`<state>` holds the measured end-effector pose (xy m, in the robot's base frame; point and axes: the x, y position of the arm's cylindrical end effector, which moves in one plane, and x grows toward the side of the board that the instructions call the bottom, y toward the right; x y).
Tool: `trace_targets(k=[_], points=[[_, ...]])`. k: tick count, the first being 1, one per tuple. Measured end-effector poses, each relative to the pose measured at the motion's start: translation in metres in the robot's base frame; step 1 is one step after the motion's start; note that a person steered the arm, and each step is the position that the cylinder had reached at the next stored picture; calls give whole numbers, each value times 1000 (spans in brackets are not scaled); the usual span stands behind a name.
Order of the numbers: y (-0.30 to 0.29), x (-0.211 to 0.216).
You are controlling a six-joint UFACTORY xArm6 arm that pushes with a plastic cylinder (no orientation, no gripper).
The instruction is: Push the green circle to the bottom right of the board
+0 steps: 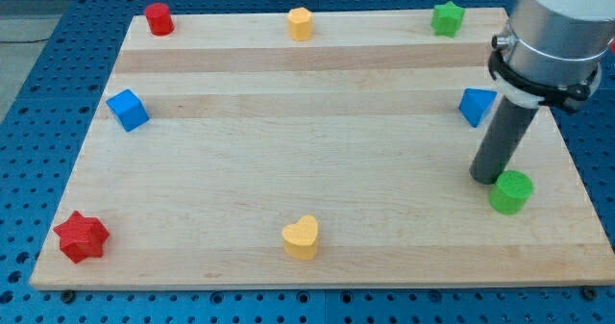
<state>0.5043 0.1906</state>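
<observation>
Tip (483, 178): touching green circle (510, 191) on its upper-left.
Tool: bare rod, nothing to open or grip.
Advice: push down-right, centred, stopping short of table (317, 151) edge.

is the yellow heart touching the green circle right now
No, the yellow heart sits near the view's bottom centre, far left of the green circle, which my tip touches.
</observation>
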Motion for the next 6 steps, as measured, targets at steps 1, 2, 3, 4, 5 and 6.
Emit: trace_targets(k=[1,2,3,4,5,6], points=[[9,0],[19,0],[26,2],[26,13],[26,23],[26,31]])
